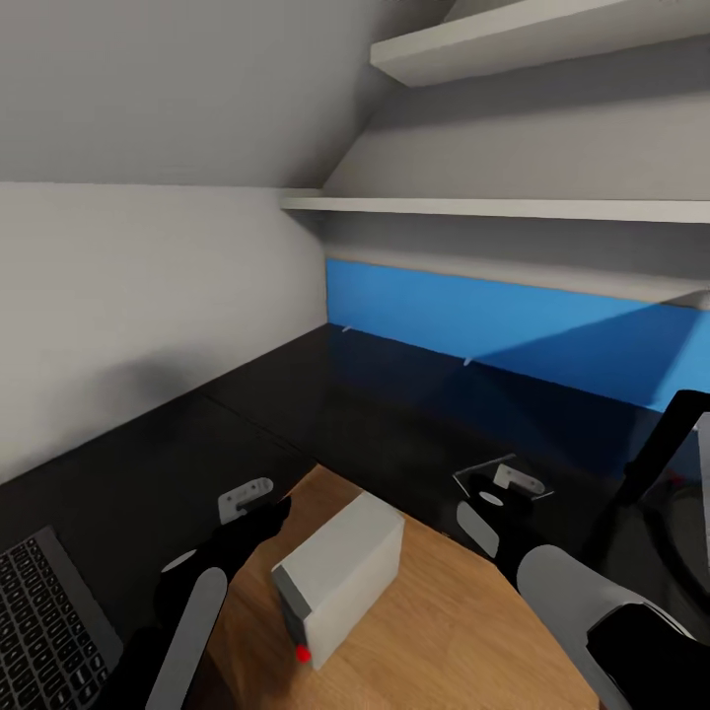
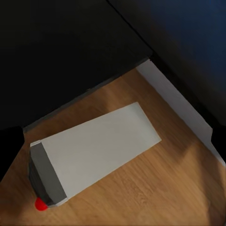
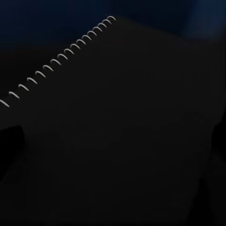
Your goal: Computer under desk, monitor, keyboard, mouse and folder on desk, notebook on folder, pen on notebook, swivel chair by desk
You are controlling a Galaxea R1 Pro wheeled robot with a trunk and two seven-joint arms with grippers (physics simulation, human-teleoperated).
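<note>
Under the sloped wall the glossy desk [image 1: 375,414] holds a laptop, the computer [image 1: 340,572] on the floor between both arms, the spiral notebook [image 3: 122,117] beneath the right gripper [image 1: 493,493], whose grasp I cannot tell, so lower squarely.

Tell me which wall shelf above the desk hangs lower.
The long white shelf directly over the blue panel; the other shelf sits higher, near the ceiling.

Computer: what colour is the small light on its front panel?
Red. The computer is light grey with a darker front; its light shows best in the left wrist view.
</note>
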